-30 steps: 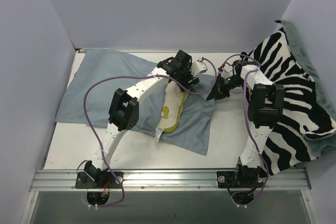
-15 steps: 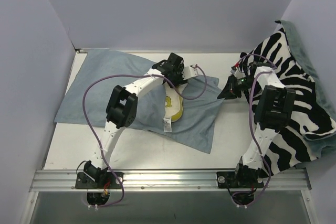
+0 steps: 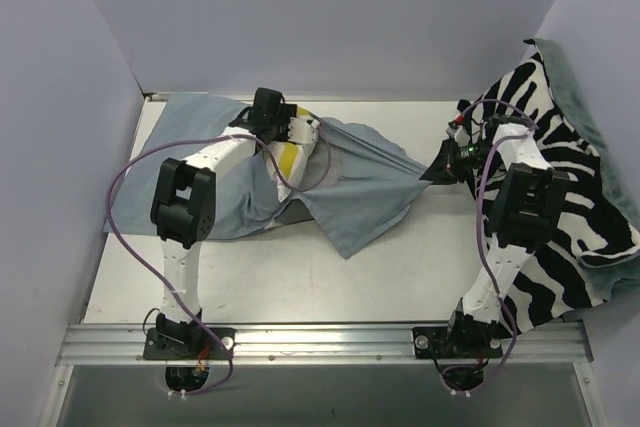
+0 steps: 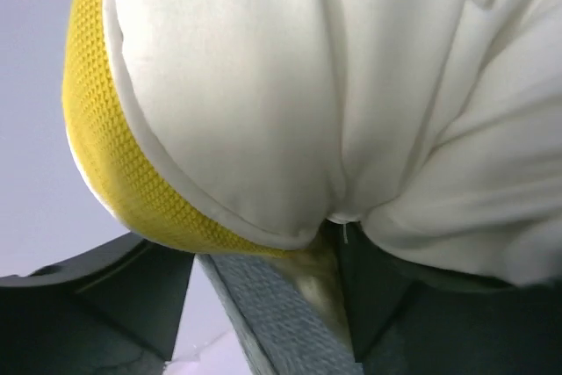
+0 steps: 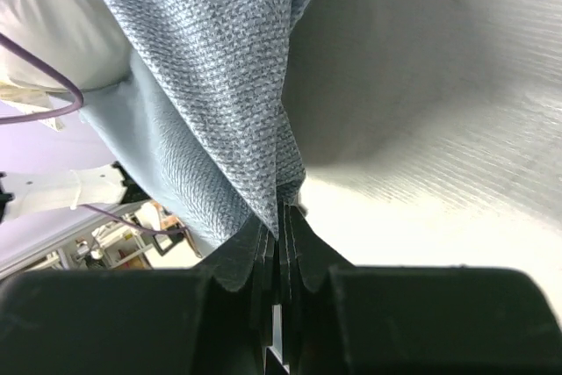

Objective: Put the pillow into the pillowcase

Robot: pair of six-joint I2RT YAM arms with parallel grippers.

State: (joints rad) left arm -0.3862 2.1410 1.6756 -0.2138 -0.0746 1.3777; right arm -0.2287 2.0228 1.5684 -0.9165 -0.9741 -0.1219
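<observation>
The cream-white pillow point(image 3: 288, 162) with its yellow edge band stands partly inside the blue-grey pillowcase point(image 3: 370, 187) at the back left of the table. My left gripper point(image 3: 297, 135) is open against the pillow. In the left wrist view the jaws point(image 4: 338, 234) are open against the white pillow point(image 4: 263, 85) beside the yellow band point(image 4: 114, 155), with a strip of pillowcase point(image 4: 263, 322) below. My right gripper point(image 3: 432, 171) is shut on the pillowcase's right corner, pulled taut. In the right wrist view the fabric point(image 5: 219, 85) runs into the closed gripper point(image 5: 281, 226).
A zebra-striped cloth point(image 3: 560, 177) with green backing covers the right side, under the right arm. Walls close in the back and both sides. A metal rail point(image 3: 320, 342) runs along the near edge. Purple cables loop off both arms.
My left arm has swung left and back with the pillow, from the table's middle to the back left. The pillowcase has been dragged and stretched. The right gripper edged right, still holding the corner.
</observation>
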